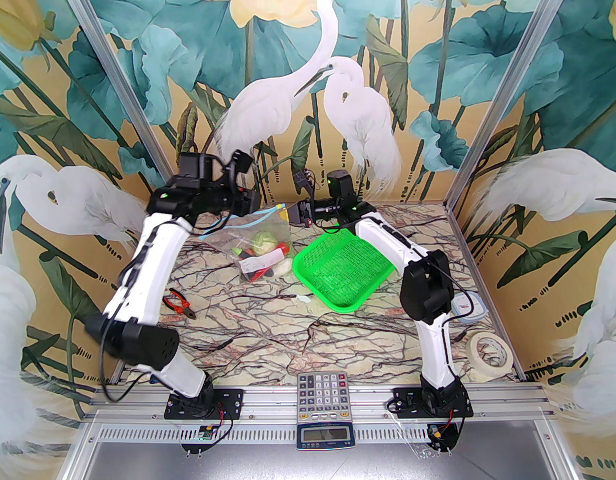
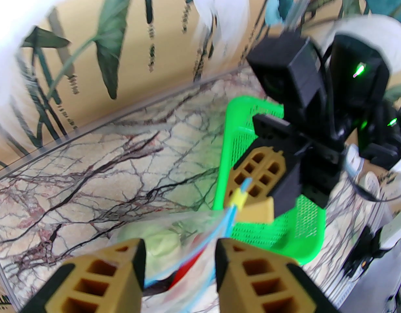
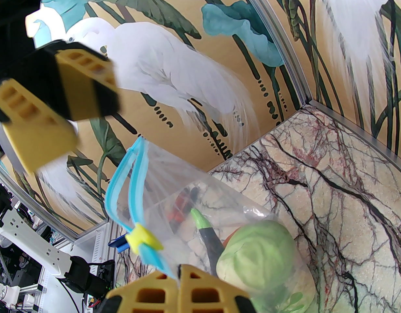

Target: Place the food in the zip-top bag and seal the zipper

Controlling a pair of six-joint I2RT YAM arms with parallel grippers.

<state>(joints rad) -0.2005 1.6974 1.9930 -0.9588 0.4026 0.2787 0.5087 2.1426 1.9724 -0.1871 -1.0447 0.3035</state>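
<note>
The right gripper's (image 3: 179,285) two yellow fingers are pressed tight together. They pinch the zip-top bag (image 3: 187,187) at one end of the zipper (image 3: 135,181), just past the little yellow slider (image 3: 143,236). The left gripper (image 2: 179,249) has its fingers apart, with the blue strip between them, and holds nothing. The bag's mouth is up high and the food (image 3: 262,253) sags low, near the table (image 1: 287,338). The bag looks thin, floppy, light and likely slippery. The thicker blue strip seems the best place to grab. Its two sides gape, so it is not zipped.
</note>
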